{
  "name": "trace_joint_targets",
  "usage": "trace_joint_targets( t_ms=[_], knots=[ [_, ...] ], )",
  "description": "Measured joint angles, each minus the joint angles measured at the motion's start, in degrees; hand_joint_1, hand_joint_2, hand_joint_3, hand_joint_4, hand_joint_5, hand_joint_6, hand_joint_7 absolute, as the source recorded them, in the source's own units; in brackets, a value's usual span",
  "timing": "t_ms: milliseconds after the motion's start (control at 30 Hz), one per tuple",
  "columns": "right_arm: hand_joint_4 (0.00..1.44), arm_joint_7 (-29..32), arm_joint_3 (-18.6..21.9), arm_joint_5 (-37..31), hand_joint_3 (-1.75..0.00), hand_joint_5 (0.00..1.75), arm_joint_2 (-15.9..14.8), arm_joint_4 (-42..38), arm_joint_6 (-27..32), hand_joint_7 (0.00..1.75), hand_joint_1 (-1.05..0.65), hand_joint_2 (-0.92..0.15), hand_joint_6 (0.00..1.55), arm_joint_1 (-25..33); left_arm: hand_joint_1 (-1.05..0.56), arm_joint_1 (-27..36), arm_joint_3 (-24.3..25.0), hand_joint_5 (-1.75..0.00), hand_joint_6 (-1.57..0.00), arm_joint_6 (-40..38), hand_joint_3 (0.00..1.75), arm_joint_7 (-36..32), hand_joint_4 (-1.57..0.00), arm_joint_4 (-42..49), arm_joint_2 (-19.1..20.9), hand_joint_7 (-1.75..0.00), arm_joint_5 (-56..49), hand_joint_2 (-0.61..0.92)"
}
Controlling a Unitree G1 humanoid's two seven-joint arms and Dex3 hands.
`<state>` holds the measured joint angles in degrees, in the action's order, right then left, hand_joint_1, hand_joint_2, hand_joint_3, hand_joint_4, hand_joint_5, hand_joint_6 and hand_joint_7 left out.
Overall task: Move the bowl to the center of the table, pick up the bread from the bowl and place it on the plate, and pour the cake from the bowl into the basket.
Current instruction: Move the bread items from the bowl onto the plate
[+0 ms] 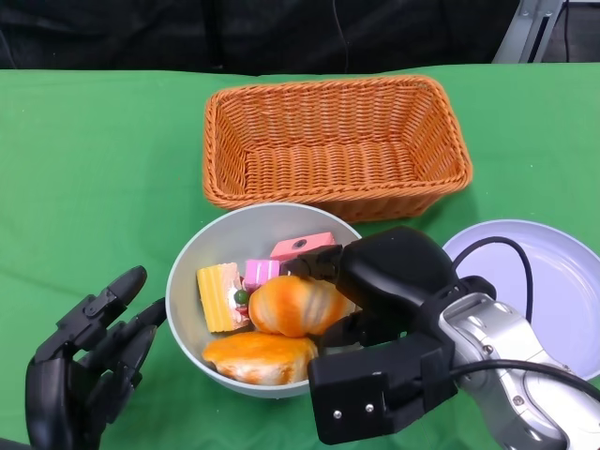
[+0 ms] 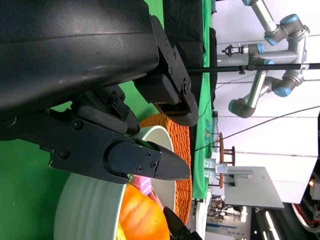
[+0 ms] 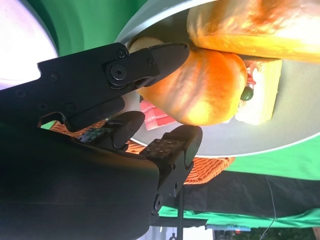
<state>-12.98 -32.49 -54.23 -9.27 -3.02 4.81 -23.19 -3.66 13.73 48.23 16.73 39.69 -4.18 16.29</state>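
The round bread roll sits in the grey bowl, on its right side, above a second, flatter piece of bread and beside the yellow cake slice and pink cakes. The right hand is right on it: in the right wrist view one finger lies over the roll's top and the others curl beneath, so it sits between them, though not yet pinched or lifted clear. The lilac plate lies just to the right of that hand, the short way to go. The left hand hangs outside the bowl's left rim, fingers spread, holding nothing. The wicker basket stands just behind the bowl
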Motion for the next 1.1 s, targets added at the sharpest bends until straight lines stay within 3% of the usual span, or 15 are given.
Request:
trace_joint_targets(
  t_ms=[167,633,1100],
  knots=[
    [0.71,1.0,-0.9,-0.5,-0.10,0.02,0.8,-2.0,0.1,0.00,-0.86,-0.92,0.46,-0.5,-0.60,-0.1,0.0,0.00,-0.83,0.4,0.13,0.0,-0.94,0.4,-0.1,0.00,0.0,0.92],
    [0.72,11.0,-4.3,-2.1,-0.06,0.01,4.5,-16.4,-0.2,0.00,-0.85,-0.92,0.46,-6.3,-0.58,-0.2,-0.3,0.00,-0.83,1.7,0.12,0.0,-0.93,1.6,-1.1,0.00,0.1,0.92],
    [0.72,11.5,-6.0,-1.3,-0.05,0.01,5.7,-23.1,-0.4,0.01,-0.79,-0.92,0.48,-11.2,-0.59,-0.2,-0.3,0.00,-0.83,2.4,0.12,0.0,-0.94,2.0,-1.4,0.00,0.1,0.92]
  ],
)
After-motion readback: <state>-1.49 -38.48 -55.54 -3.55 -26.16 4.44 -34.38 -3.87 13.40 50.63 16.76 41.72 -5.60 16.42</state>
